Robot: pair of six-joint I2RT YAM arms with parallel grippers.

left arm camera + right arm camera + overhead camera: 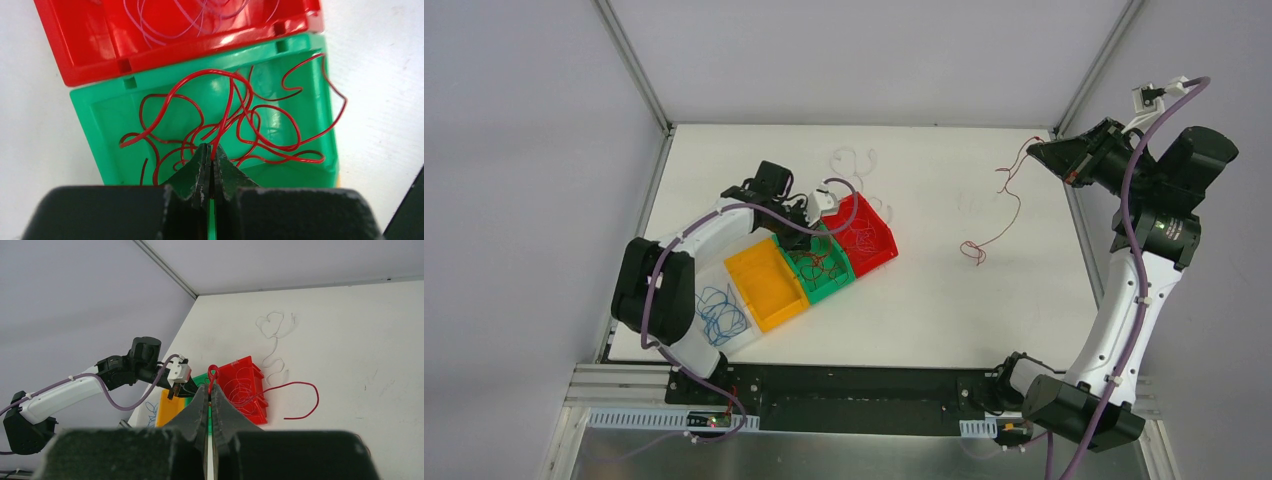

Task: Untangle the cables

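Top view: sorting is approx. half done, I judge. Blue wires (717, 310) lie in the clear bin (746, 336), bright-red wires (817, 262) in the green bin (825, 293), and a pale lilac wire (860, 230) in the red bin (887, 246). The yellow bin (767, 284) shows nothing inside. Left to do: the white wire (854, 160) lies loose on the bench (944, 300) just behind the red bin, and a dark-red wire (1004, 205) hangs from the right tool (1033, 148) at the far right, with its low end near the bench, well apart from the bins. The left tool (806, 230) is over the green bin.

Left wrist: the left tool (210, 159) is pressed together and pinches one bright-red wire (227, 107) inside the green bin (100, 130). One loop goes over the bin's right wall to the outside, so it may snag when pulled.

Right wrist: the right tool (210, 390) is pressed together on the dark-red wire (300, 400), with a small loop above the tips. The white wire (272, 325) is beyond the red bin (250, 410). The left arm (75, 390) and its purple hose (145, 395) stand over the bins, in the way of a drop there.
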